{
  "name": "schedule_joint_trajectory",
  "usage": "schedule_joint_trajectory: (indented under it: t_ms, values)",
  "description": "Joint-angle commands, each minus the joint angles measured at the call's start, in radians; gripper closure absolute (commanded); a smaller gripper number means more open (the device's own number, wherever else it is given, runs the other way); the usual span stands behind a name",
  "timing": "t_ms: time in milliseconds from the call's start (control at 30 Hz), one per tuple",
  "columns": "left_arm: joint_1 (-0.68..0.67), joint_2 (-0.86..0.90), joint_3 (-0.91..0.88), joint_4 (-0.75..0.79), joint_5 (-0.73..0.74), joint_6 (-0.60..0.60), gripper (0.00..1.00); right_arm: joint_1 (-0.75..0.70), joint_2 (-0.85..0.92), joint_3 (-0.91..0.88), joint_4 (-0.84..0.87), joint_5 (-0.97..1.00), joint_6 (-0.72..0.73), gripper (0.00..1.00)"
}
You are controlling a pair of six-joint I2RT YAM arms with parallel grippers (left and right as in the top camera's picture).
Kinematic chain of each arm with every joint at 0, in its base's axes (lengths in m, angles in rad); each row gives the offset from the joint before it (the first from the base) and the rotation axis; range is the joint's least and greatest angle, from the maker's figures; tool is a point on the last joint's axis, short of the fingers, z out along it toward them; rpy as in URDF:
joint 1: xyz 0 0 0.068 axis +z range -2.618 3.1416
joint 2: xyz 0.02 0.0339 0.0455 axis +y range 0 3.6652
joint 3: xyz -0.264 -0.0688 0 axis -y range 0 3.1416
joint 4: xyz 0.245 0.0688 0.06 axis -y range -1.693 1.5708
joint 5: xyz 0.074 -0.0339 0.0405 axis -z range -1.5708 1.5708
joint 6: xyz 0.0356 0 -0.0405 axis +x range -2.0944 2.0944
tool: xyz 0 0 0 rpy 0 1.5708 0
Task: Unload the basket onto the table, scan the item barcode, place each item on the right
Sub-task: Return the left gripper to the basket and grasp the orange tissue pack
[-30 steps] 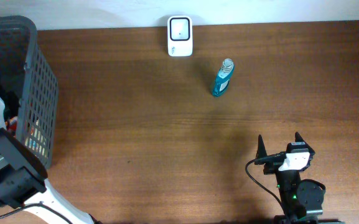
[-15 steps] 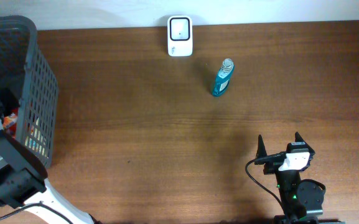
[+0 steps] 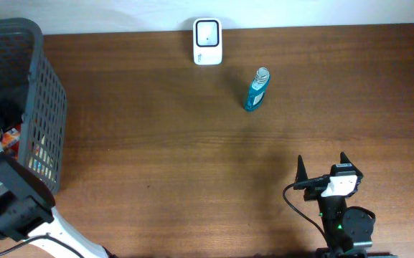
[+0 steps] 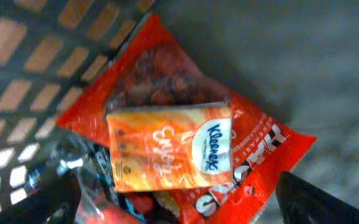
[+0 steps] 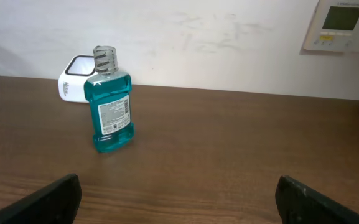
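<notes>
Orange film-wrapped tissue pack [image 4: 170, 146], inside dark grey mesh basket [image 3: 49, 115]: judged light, squashy; to be gripped across narrow sides. Left end effector [image 4: 179, 202] is spread apart.

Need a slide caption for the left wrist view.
Left gripper, open, above a Kleenex pack lying on a red snack bag in the basket.

Brown wooden table [image 3: 163, 158] is seen from overhead. Dark mesh basket [image 3: 49, 122] is set at its left edge. White scanner [image 3: 207, 41] is placed at the far edge; teal mouthwash bottle [image 3: 257, 92] is stood upright near it, to its right.
</notes>
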Motion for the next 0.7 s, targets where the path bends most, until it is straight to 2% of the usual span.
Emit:
schedule_joint_trajectory:
  t_ms: [0, 133, 233, 333, 667]
  values:
    - [0.011, -0.034, 0.009, -0.024, 0.0, -0.241, 0.01, 0.009, -0.006, -0.009, -0.003, 0.008, 0.0, 0.02]
    - [0.014, -0.026, 0.007, -0.048, 0.002, -0.424, 0.01, 0.009, -0.006, -0.009, -0.003, 0.008, 0.0, 0.02]
    - [0.013, -0.024, -0.006, -0.022, 0.076, -0.6, 0.01, 0.009, -0.006, -0.009, -0.003, 0.008, 0.0, 0.02]
    - [0.013, -0.024, -0.007, -0.003, 0.112, -0.727, 0.01, 0.009, -0.006, -0.009, -0.003, 0.008, 0.0, 0.02]
    - [0.018, 0.056, -0.007, 0.036, 0.088, -0.79, 0.01, 0.009, -0.006, -0.009, -0.003, 0.008, 0.0, 0.02]
